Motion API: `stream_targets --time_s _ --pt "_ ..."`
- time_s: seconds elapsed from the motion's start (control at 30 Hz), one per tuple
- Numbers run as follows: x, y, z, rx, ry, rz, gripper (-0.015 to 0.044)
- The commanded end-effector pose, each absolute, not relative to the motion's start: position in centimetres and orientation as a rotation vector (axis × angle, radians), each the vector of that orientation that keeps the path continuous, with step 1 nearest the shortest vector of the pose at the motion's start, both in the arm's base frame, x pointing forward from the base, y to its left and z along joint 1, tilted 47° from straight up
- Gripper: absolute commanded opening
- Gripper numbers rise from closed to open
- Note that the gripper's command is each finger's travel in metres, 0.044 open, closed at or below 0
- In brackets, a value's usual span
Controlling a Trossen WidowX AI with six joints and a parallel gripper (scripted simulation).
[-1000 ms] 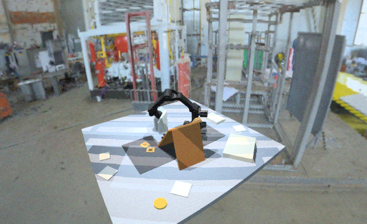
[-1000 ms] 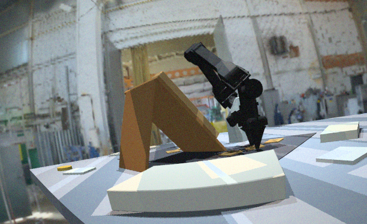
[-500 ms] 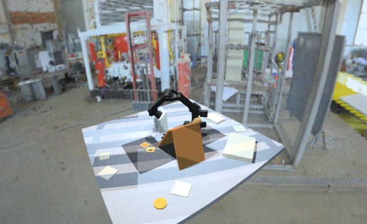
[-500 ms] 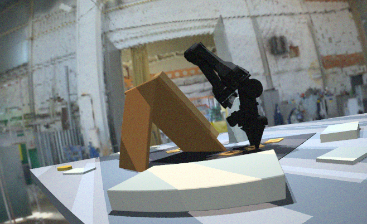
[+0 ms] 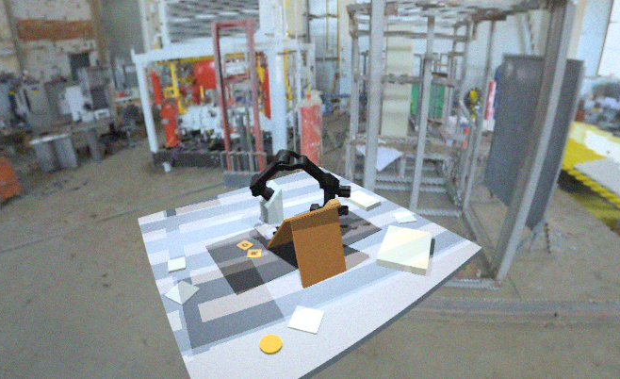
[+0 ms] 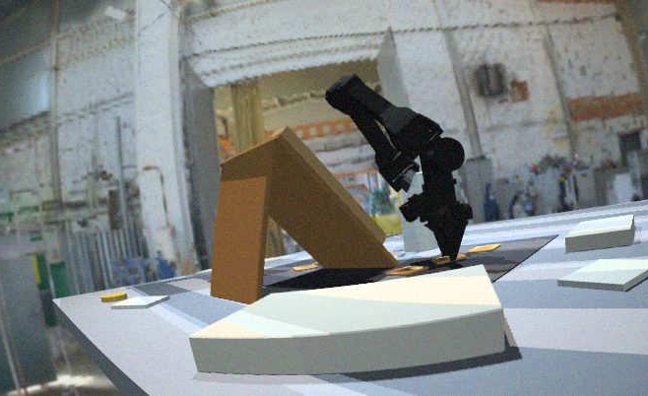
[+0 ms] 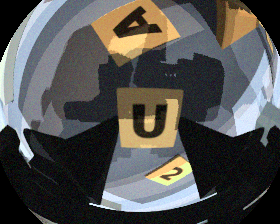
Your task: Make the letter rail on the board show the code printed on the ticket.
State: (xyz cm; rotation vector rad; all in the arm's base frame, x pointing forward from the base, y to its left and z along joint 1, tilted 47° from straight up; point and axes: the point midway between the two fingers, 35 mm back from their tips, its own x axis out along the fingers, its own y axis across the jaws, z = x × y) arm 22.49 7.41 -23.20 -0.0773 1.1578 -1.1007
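My gripper is shut on the tile marked U, low over the dark board. In the wrist view the U tile lies flat between the fingertips. A tile marked A lies beyond it, and a tile marked 2 lies on the near side. Two orange tiles lie on the board's left part in the top view; their letters are too blurred to read. The fingertips are hidden there by the brown panels. I cannot make out the rail or the ticket's code.
Tall brown leaning panels stand over the board, close to the arm. A thick pale block, a yellow disc and several pale flat pieces lie around the board. A pale upright block stands behind it.
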Motion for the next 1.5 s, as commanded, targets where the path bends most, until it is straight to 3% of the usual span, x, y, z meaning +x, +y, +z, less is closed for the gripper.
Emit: stream_targets --time_s 0.0,1.47 --pt "22.5 7.7 -23.0 -0.071 1.158 -1.103 0.0000" --pt "23.0 8.9 -21.1 -0.059 1.174 -1.092 0.0000"
